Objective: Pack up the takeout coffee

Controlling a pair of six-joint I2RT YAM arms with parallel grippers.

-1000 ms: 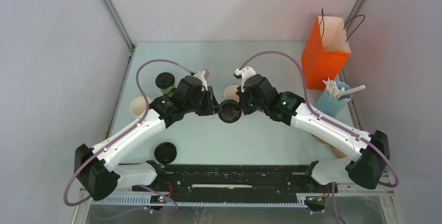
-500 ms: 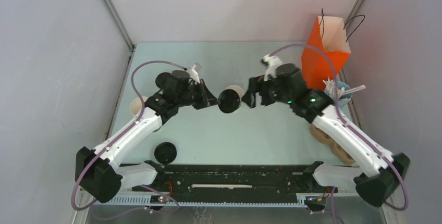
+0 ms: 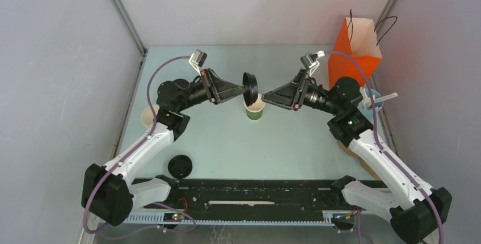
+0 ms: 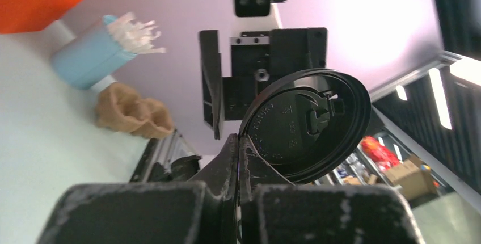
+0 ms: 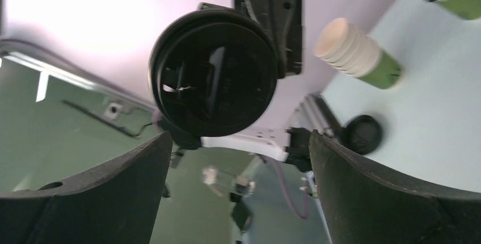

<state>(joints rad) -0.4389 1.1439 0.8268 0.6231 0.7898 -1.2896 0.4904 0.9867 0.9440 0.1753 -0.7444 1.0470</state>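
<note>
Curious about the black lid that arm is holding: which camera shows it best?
The left wrist view: the lid is close and sharp, embossing visible, rim pinched by the left fingers. The right wrist view shows its whole round face; the top view only its thin edge.

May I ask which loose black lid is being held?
The round black plastic lid pinched in the left tool; the other loose lid lies flat on the table.

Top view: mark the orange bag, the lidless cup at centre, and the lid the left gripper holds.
orange bag (image 3: 350,68), top view, front face.
lidless cup (image 3: 254,113), top view, green wall.
held lid (image 3: 249,88), top view, edge-on rim.
</note>
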